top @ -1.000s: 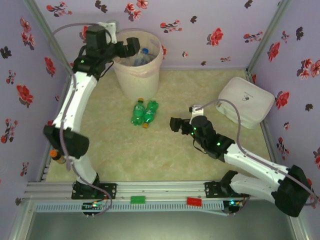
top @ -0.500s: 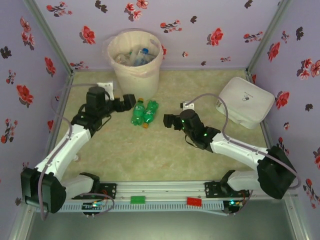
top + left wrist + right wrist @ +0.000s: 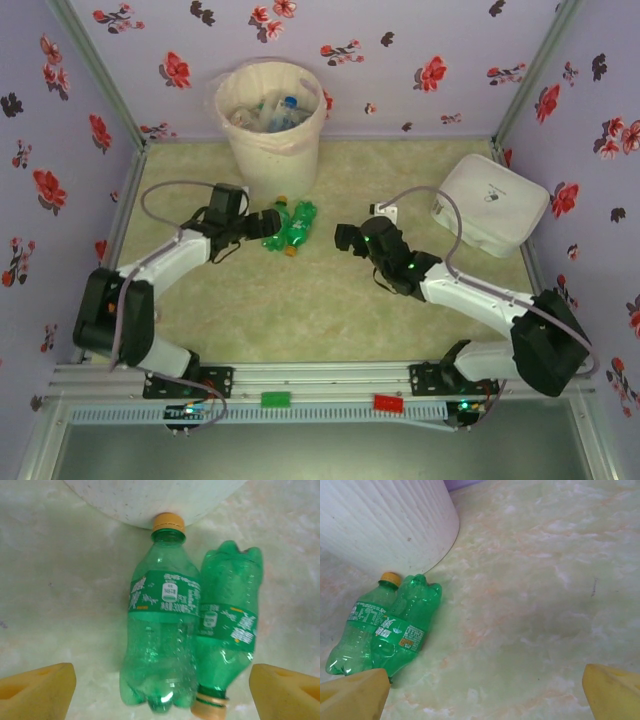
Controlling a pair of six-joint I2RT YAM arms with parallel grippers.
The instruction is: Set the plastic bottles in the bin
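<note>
Two green plastic bottles lie side by side on the table just in front of the bin [image 3: 275, 145]. One [image 3: 160, 630] has its yellow cap against the bin wall, and the other [image 3: 227, 622] points its cap the opposite way. My left gripper [image 3: 162, 700] is open at their near ends, with one yellow finger [image 3: 37, 692] outside each bottle and touching neither. From above it sits just left of the bottles [image 3: 296, 222]. My right gripper [image 3: 345, 238] is open over bare table to the right of the pair [image 3: 390, 622]. Several more bottles [image 3: 272, 112] lie inside the bin.
A flat white box [image 3: 490, 205] rests at the back right by the wall. Flowered walls close in the table on three sides. The bin's ribbed wall [image 3: 385, 525] stands right behind the green bottles.
My left arm has swung down from over the bin to the table beside the green bottles. My right gripper has barely moved.
</note>
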